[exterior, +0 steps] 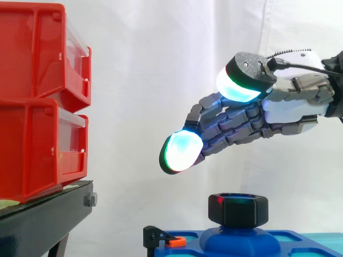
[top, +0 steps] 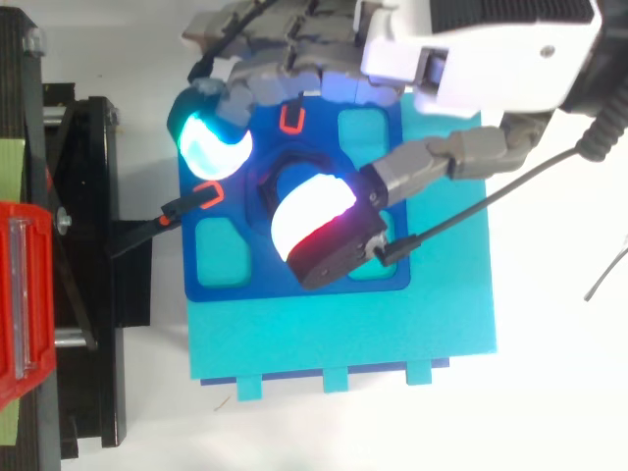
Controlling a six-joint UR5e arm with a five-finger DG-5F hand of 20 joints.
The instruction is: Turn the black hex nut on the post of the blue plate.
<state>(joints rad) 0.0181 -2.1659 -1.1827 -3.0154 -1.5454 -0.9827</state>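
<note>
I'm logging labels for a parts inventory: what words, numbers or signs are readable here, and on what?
None can be read: the red bins, the blue plate, the black hex nut and the hand show no legible words, numbers or signs in either view.

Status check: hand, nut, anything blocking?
Hand open, above the black nut, not touching. Nut sits on the blue plate. Red bins off to the side, out of the path.
</note>
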